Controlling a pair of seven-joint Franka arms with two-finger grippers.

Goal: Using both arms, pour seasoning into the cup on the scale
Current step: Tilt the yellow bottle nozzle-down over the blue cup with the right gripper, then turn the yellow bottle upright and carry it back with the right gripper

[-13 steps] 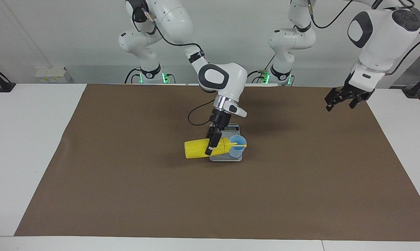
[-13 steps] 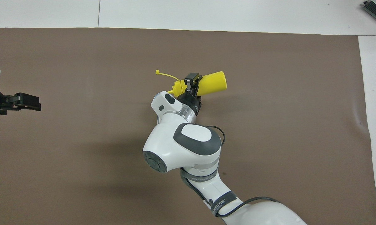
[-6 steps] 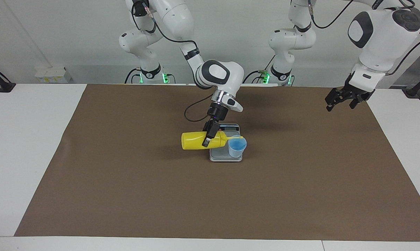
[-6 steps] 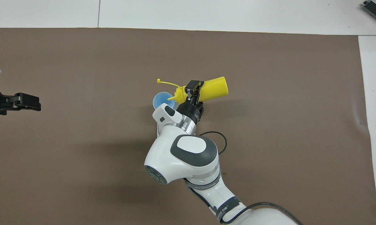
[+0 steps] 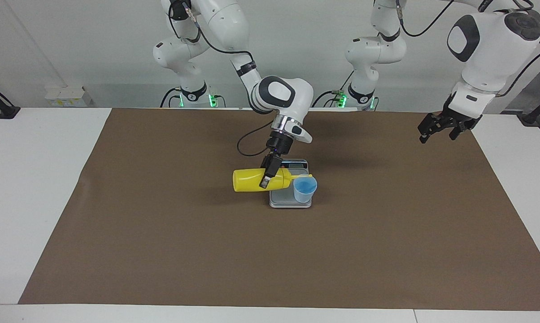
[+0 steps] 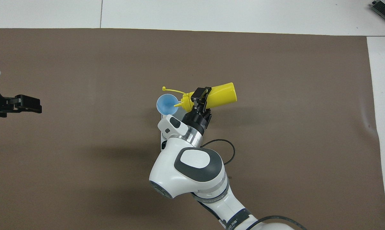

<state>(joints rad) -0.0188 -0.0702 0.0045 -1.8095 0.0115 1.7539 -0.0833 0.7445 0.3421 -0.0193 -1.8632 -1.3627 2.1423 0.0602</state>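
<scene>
Over the scale (image 5: pixel 290 197), the right gripper (image 5: pixel 270 175) had its jaws pinching the yellow bottle (image 5: pixel 252 180) round the middle. Bottle lay about level in the air, nozzle at 3 o'clock in the facing view, tip at the rim of the blue cup (image 5: pixel 305 189). Cap strap (image 6: pixel 173 90) stuck out past the cup in the overhead view. Cup stood upright on the scale's plate, toward the left arm's end; display strip (image 5: pixel 297 165) sat at the 12 o'clock end in the facing view, nearer the robots. Scale sat mid brown mat (image 5: pixel 162 251) on the counter (image 5: pixel 32 179). Left gripper (image 5: pixel 439 129) waited up in the air over the mat's edge at the left arm's end, jaws spread, holding nothing.
</scene>
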